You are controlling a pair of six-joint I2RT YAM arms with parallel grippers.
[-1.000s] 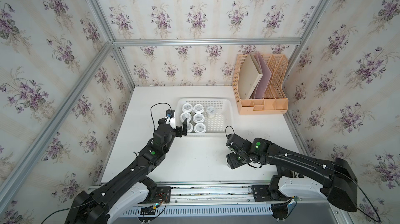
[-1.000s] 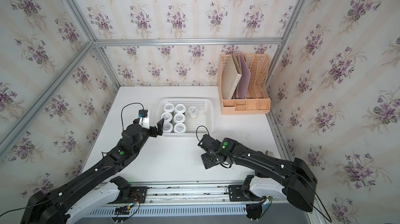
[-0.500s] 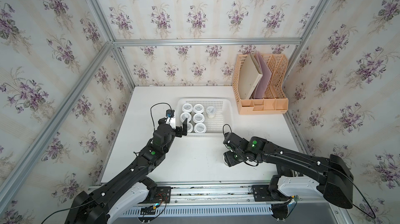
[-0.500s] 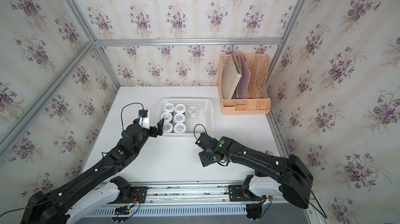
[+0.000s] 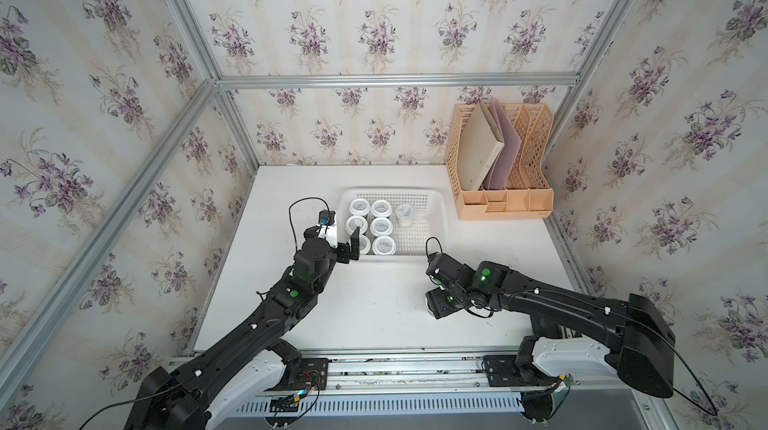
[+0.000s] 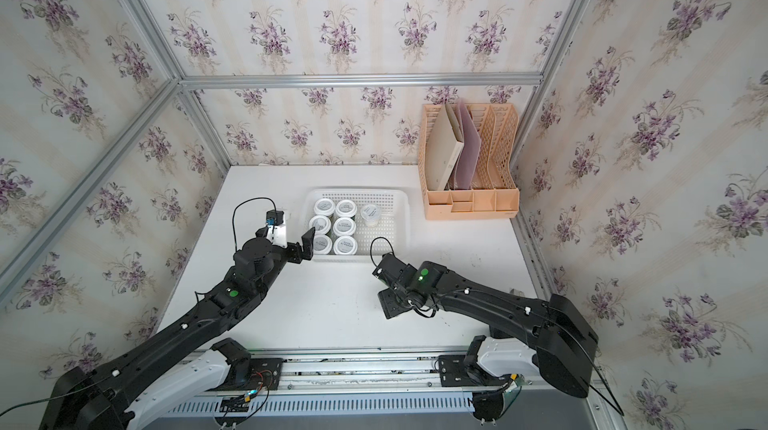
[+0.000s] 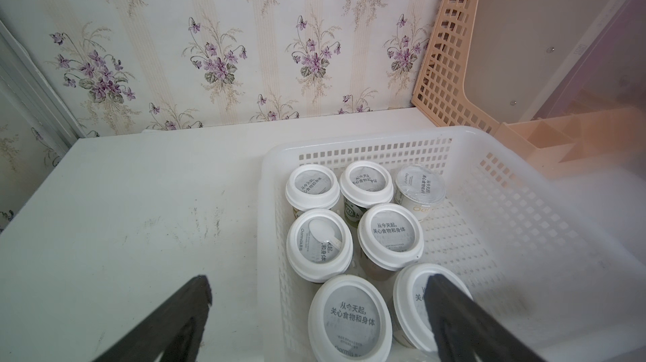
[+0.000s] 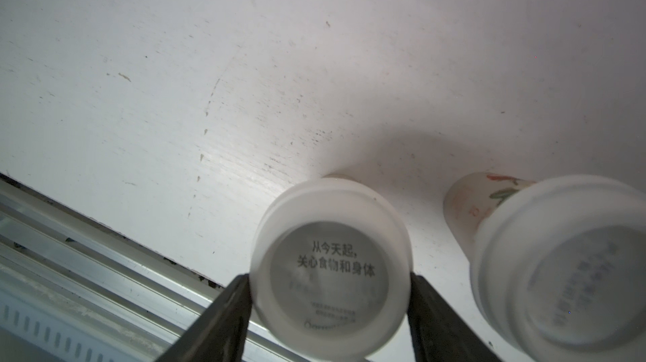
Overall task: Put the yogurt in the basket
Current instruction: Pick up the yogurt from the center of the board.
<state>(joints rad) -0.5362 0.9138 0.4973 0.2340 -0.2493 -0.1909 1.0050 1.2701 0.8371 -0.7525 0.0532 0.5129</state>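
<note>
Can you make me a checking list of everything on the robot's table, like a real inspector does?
Surface: white table, scuffed and marked.
Job's things: seven yogurt cups stand in the white basket; two more stand on the table, the gripped cup and the neighbour cup.
Clutter: peach file rack with folders, back corner.
Grippers: left gripper open, held high by the basket's front-left corner, holding nothing; right gripper has a finger against each side of the gripped cup's lid.
Cables: black left wrist cable and right wrist cable loop free of the cups.
Surroundings: floral wallpaper, metal frame bars.
</note>
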